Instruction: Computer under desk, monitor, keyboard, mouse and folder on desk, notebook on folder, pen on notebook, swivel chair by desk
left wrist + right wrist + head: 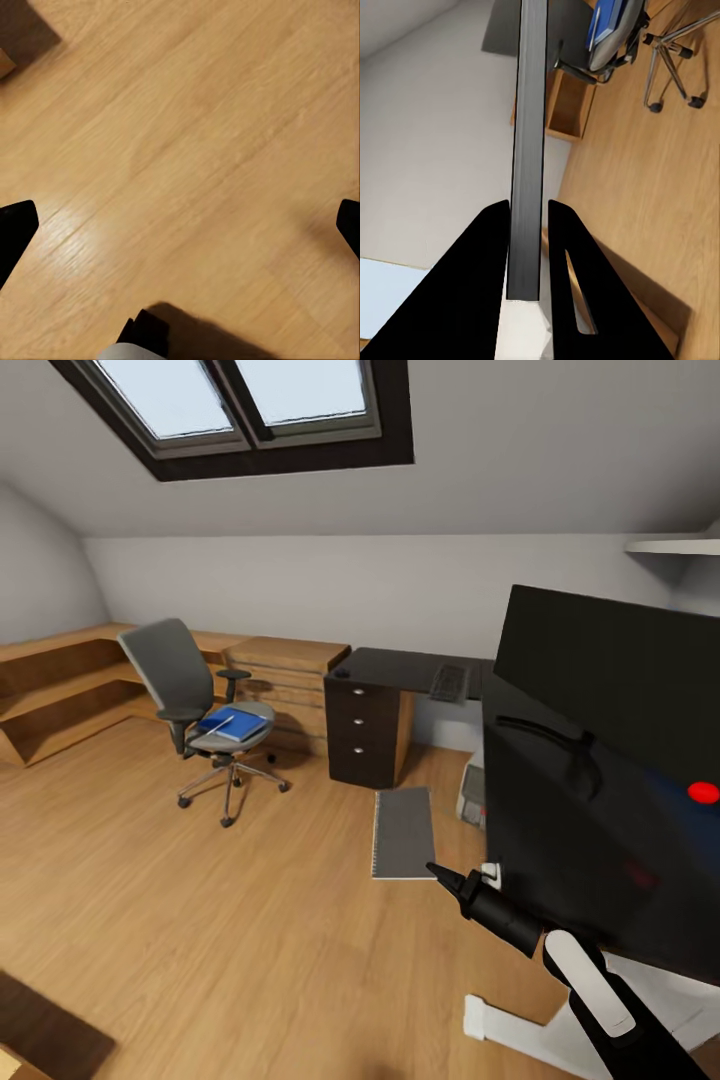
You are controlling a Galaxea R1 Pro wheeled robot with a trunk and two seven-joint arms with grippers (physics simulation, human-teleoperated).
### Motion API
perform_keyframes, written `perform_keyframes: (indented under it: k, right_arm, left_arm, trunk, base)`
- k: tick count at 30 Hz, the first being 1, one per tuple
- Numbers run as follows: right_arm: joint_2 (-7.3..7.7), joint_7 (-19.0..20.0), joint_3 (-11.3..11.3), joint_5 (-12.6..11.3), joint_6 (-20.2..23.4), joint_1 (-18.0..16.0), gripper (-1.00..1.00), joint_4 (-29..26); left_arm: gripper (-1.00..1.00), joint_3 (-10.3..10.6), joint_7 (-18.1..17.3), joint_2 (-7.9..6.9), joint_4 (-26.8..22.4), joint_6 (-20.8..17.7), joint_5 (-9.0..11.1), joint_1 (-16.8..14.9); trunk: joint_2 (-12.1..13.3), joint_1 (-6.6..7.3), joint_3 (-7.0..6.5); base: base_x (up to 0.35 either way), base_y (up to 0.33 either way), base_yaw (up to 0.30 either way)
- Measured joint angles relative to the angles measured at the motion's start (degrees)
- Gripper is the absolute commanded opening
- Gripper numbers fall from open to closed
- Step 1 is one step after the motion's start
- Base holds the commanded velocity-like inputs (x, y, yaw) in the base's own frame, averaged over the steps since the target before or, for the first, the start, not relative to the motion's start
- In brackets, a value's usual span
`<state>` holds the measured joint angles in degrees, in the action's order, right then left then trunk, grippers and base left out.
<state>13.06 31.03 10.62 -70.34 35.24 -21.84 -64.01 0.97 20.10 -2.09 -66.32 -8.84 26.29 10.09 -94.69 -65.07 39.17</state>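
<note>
The right hand is clamped on the notebook, its two dark fingers pressed against either face of the thin panel, which runs edge-on away from the wrist camera. From the head view the monitor stands on the bench on the right, tilted, black face toward the camera, its curved stand across the middle and a red dot near its right edge. The right arm reaches up to the notebook from below.

The left hand is spread wide, its fingertips at opposite sides of the wrist picture, with nothing between them but bare wooden floor.

The bench stands against the far wall, its black drawers at the left end. The keyboard lies on the bench top toward its right part, and a small dark mouse sits at the top's near left corner. The notebook is held in the air, seen against the floor in front of the drawers. A light grey computer stands on the floor under the bench, partly hidden by the bench top.

The swivel chair stands well left of the bench, near the wooden cabinets. The blue folder lies on its seat with the pen across it.
</note>
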Motion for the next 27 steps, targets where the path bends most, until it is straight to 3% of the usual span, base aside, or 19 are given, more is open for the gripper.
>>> perform_keyframes:
  k: [3, 4, 11, 19, 27]
  right_arm:
    - [0.00, 0.0, 0.0, 0.0, 0.0, 0.0, -1.00, 0.0]
    - [0.01, -0.1, 0.0, 0.1, -0.1, 0.0, -1.00, 0.1]
    - [0.11, 0.1, -0.1, -0.1, -0.1, 0.0, -1.00, 0.3]
    - [0.08, 0.0, -0.1, -0.2, -0.2, 0.0, -1.00, 0.6]
    - [0.01, 0.0, -0.1, -0.1, -0.2, 0.0, -1.00, 0.6]
  left_arm:
    - [1.00, 0.5, 0.0, 0.03, 0.1, 0.0, 0.0, 0.0]
    - [1.00, 1.8, 0.0, 0.02, 0.6, -0.1, 0.0, 0.0]
    - [1.00, 3.0, 0.0, 0.05, 1.4, 0.0, -0.1, 0.0]
    - [1.00, 3.2, 0.0, 0.06, 1.4, 0.0, -0.1, 0.0]
    - [1.00, 3.2, 0.0, 0.05, 1.4, 0.0, -0.1, 0.0]
  trunk:
    - [0.0, 0.00, 0.00]
    - [0.0, 0.00, 0.00]
    - [0.0, -0.02, 0.00]
    - [3.2, 1.73, -1.43]
    - [6.4, 3.51, -2.87]
  base:
    - [0.248, 0.254, 0.000]
    - [0.264, 0.234, 0.000]
    - [0.147, 0.112, 0.000]
    - [0.026, 0.003, 0.000]
    - [0.227, 0.000, 0.000]
